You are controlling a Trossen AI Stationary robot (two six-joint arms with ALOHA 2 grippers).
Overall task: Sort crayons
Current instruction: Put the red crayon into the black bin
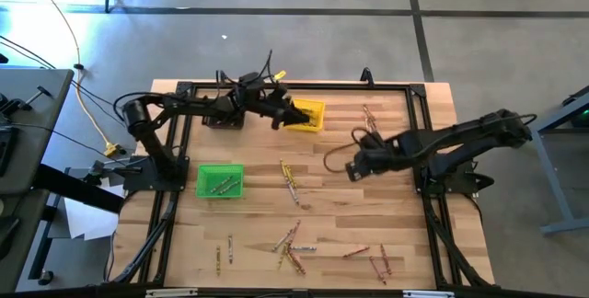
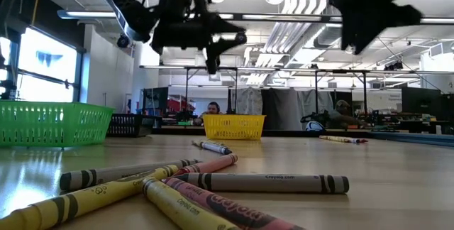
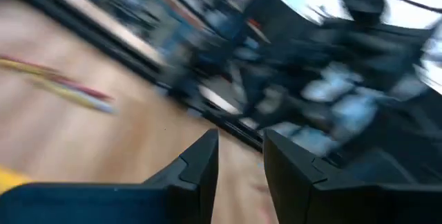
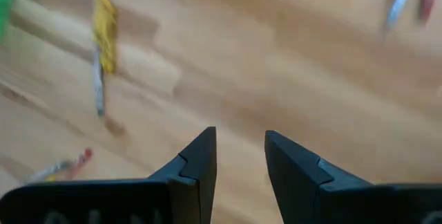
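Wooden bench (image 1: 368, 206): your sort is mostly undone. Crayons (image 1: 293, 243) lie scattered across it; a few sit in the green bin (image 1: 221, 181). Left claw (image 1: 293, 114) hangs over the yellow bin (image 1: 307, 115), fingers apart, empty. Right claw (image 1: 352, 171) is spread, empty, above mid-bench.

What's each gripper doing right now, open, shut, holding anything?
Left gripper: open, nothing between the fingers, over the yellow bin.
Right gripper: open, empty, above bare table mid-right.
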